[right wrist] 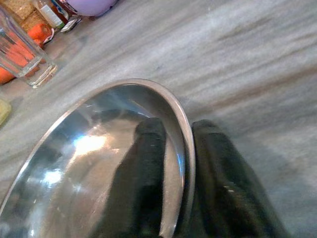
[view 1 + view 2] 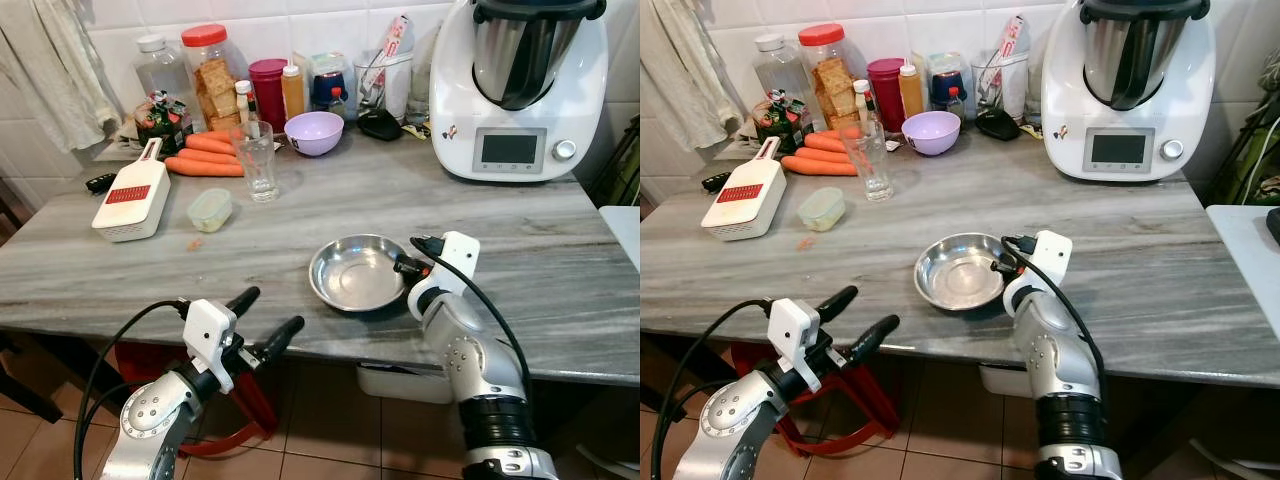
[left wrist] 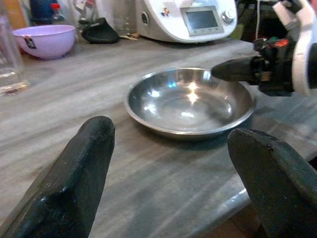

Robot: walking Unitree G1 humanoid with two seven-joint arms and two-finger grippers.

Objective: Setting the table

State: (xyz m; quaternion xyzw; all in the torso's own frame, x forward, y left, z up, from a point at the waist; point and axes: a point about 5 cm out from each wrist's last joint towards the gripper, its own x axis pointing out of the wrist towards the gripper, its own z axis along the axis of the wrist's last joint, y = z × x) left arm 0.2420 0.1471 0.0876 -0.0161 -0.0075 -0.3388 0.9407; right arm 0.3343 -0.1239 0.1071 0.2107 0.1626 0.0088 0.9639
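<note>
A shallow steel bowl (image 2: 352,275) rests on the grey marble counter (image 2: 560,260), close to its front edge. My right gripper (image 2: 404,266) is at the bowl's right side and shut on its rim (image 1: 186,141); one finger (image 1: 143,173) lies inside the bowl, the other finger (image 1: 223,183) outside. My left gripper (image 2: 272,311) hovers at the counter's front edge, left of the bowl, open and holding nothing. Its fingers (image 3: 74,178) point toward the bowl (image 3: 188,101).
A clear glass (image 2: 258,160), a small lidded container (image 2: 210,210) and a white grater (image 2: 132,198) stand left of the bowl. Carrots (image 2: 205,158), a purple bowl (image 2: 314,132), jars and a white kitchen machine (image 2: 518,85) line the back. A red stool (image 2: 240,410) sits under the counter.
</note>
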